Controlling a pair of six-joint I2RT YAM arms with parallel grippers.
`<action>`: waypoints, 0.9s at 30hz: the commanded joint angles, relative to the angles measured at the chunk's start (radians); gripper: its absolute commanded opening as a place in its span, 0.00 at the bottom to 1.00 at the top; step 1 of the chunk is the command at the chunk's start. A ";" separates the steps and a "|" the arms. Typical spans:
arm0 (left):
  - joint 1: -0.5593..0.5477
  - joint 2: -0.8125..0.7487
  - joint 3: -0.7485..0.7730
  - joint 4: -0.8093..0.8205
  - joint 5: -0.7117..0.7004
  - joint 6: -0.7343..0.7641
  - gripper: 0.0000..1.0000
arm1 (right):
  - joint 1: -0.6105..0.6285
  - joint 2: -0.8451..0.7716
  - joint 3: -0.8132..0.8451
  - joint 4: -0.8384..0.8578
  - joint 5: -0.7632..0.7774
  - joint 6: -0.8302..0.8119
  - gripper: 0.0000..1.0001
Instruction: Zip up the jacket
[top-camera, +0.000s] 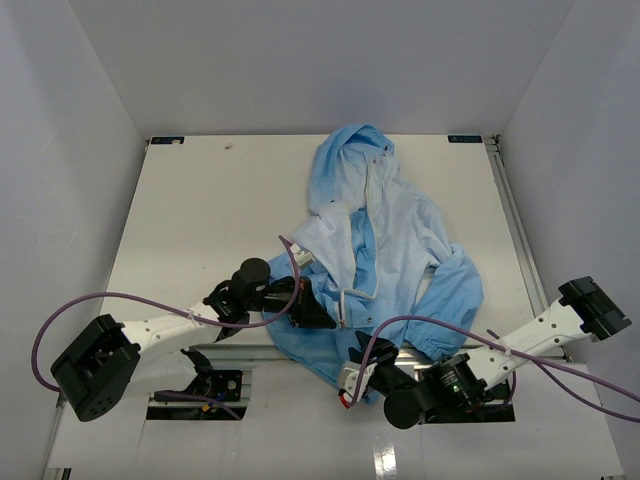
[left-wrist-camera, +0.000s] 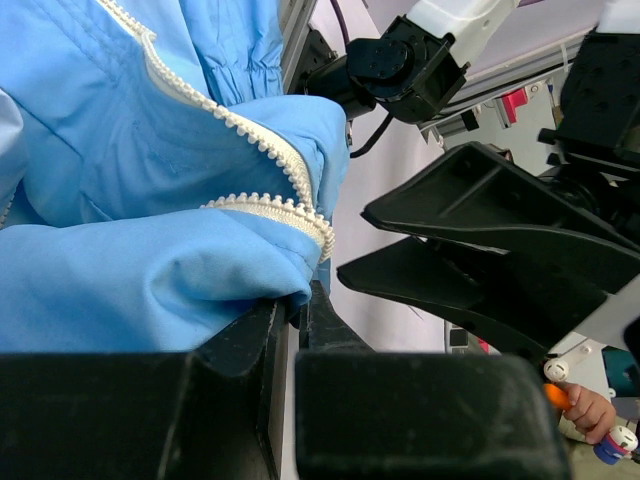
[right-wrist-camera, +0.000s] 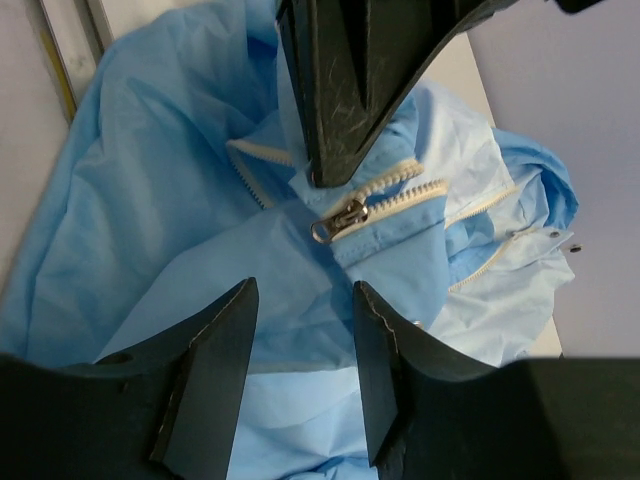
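White tabletop (top-camera: 200, 200) carries the jacket (top-camera: 400, 230), sprawled out thin, soft and light, likely to slide and bunch under any pull; the left gripper (left-wrist-camera: 298, 300) is clamped on its hem just beside the pale plastic zipper teeth (left-wrist-camera: 265, 205). The right gripper (right-wrist-camera: 300, 300) hangs with jaws partly apart and empty; the small metal slider (right-wrist-camera: 340, 218), just ahead of its tips, looks the place to pinch

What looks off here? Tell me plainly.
The jacket lies crumpled and twisted on the table, front open, its lower part bunched at the near edge. The left gripper pinches fabric beside the zipper slider. Nothing looks torn or spilled.
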 joint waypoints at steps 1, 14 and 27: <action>0.006 -0.013 -0.014 0.043 0.027 -0.013 0.00 | 0.023 -0.001 -0.057 0.271 0.087 -0.143 0.49; 0.008 -0.003 -0.020 0.070 0.054 -0.017 0.00 | 0.028 0.086 -0.151 0.580 0.092 -0.364 0.49; 0.009 -0.001 -0.023 0.082 0.071 -0.012 0.00 | 0.019 0.129 -0.166 0.701 0.110 -0.515 0.49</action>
